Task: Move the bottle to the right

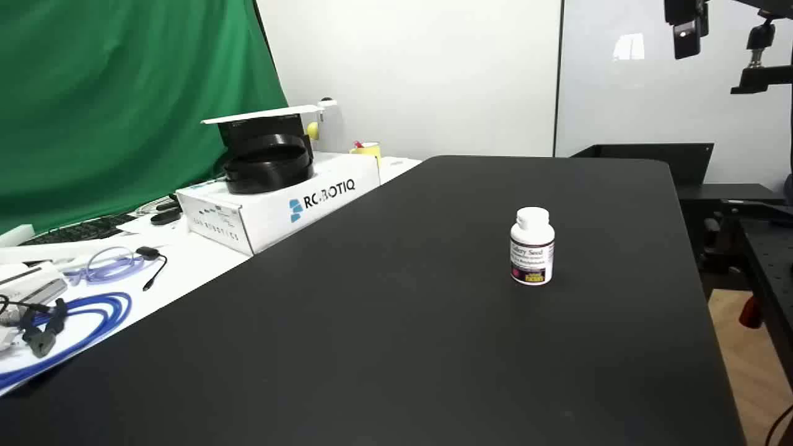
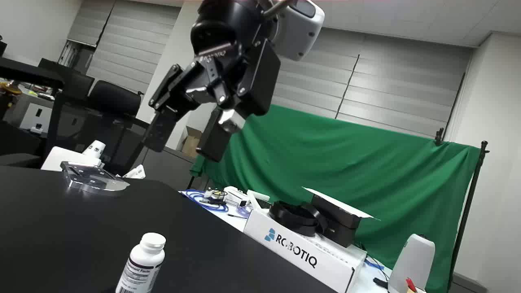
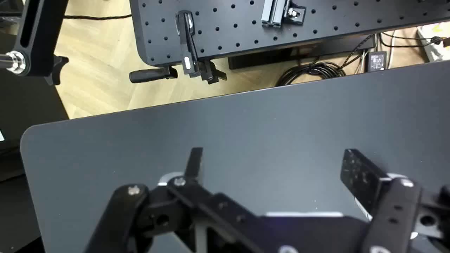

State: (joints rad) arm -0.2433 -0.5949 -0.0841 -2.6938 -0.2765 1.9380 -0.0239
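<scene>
A small white bottle (image 1: 533,248) with a white cap stands upright on the black table (image 1: 384,347). Its label has a dark band with yellow lettering near the bottom. It also shows in an exterior view (image 2: 142,266), where the lower frame edge cuts it off. The bottle is out of view in the wrist view. My gripper (image 2: 184,143) is open and empty, high above the table and apart from the bottle. In the wrist view the gripper (image 3: 274,156) has its fingers wide apart with only bare table behind them.
A white Robotiq box (image 1: 310,198) with black items on it stands on a white side table with blue cables (image 1: 105,316). A clear block (image 2: 95,181) lies near a table corner. A perforated bench (image 3: 225,31) with a clamp stands across a floor gap.
</scene>
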